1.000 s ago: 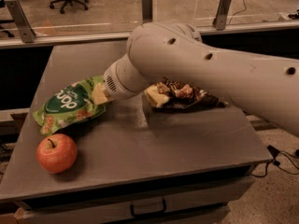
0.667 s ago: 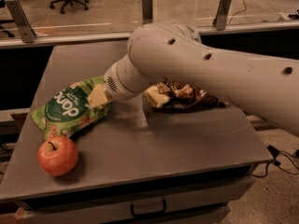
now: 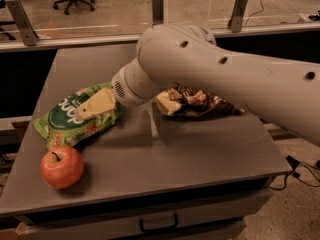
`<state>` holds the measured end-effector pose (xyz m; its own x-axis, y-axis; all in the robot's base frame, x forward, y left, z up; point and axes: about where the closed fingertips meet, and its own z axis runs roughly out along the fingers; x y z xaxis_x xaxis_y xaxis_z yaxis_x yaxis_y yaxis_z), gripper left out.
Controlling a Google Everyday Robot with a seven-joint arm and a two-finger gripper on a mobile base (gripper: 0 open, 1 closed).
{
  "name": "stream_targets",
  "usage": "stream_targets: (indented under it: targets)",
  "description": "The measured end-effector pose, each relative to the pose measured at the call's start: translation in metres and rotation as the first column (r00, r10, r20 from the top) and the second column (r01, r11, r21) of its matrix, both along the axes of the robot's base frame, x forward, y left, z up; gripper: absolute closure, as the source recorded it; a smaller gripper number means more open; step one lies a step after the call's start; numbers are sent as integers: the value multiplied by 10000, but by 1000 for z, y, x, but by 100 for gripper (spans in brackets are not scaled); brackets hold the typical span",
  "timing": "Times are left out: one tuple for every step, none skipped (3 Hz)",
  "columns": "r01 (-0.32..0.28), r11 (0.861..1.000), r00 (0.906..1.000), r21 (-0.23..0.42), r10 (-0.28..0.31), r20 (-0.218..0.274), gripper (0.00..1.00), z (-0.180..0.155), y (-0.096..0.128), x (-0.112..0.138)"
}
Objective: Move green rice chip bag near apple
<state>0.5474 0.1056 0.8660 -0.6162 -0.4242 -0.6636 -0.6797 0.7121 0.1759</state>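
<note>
The green rice chip bag lies on the grey table at its left side, crinkled, with its dark green logo facing up. The red-orange apple stands just in front of it near the table's front left corner, touching the bag's lower edge. My gripper reaches in from the right on the big white arm and rests on the bag's upper right part. Its underside is hidden by the bag.
A brown-and-cream snack bag lies at the middle of the table, partly under my arm. A drawer handle sits below the front edge. A glass railing with posts runs behind the table.
The green bag has sunk slightly lower and closer to the apple. The gripper has hardly moved but has opened fully. The apple has shifted slightly toward the front; the brown bag has not moved.
</note>
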Motion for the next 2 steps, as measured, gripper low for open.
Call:
stream_targets:
  targets:
    - [-91,9995,9996,293,83,283,0,17,-10,13]
    - [-306,9976,9942,627,239,1050,0,68,-48,42]
